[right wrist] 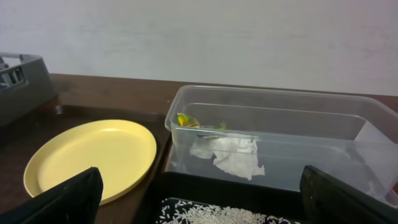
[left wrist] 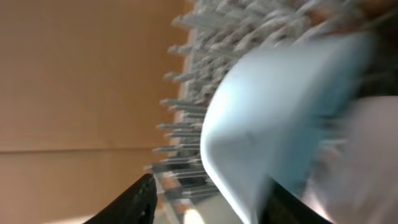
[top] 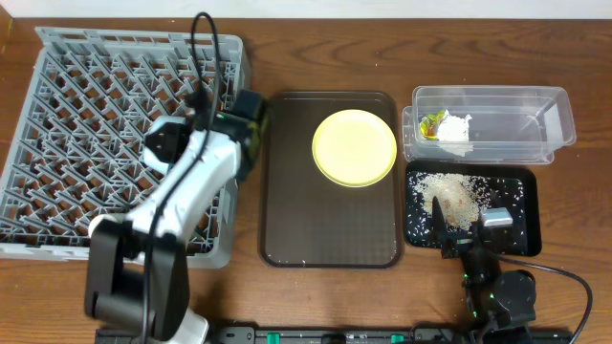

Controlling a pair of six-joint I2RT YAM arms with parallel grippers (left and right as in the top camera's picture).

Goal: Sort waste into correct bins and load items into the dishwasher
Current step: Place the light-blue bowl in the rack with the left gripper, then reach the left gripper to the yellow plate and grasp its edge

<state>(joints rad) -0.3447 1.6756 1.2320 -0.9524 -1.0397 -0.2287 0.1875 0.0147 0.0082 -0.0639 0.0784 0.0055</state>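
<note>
In the left wrist view a light blue bowl (left wrist: pixel 280 112) stands on edge against the pegs of the grey dishwasher rack (left wrist: pixel 186 118), all blurred. My left gripper (left wrist: pixel 211 186) is open, its jaws apart on either side of the bowl's rim. Overhead, this gripper (top: pixel 251 110) sits at the rack's (top: pixel 86 134) right edge. The yellow plate (top: pixel 354 148) lies on the brown tray. The wrapper (top: pixel 435 122) and tissue (top: pixel 457 129) lie in the clear tub (top: pixel 545 119). Rice (top: pixel 454 196) covers the black tray (top: pixel 521 225). My right gripper (right wrist: pixel 199 186) is open and empty over that tray's near edge.
The brown serving tray (top: pixel 287 210) lies between the rack and the bins. A black cable (top: pixel 196 57) loops over the rack above the left arm. A pale blurred shape (left wrist: pixel 364 162) shows right of the bowl; what it is I cannot tell.
</note>
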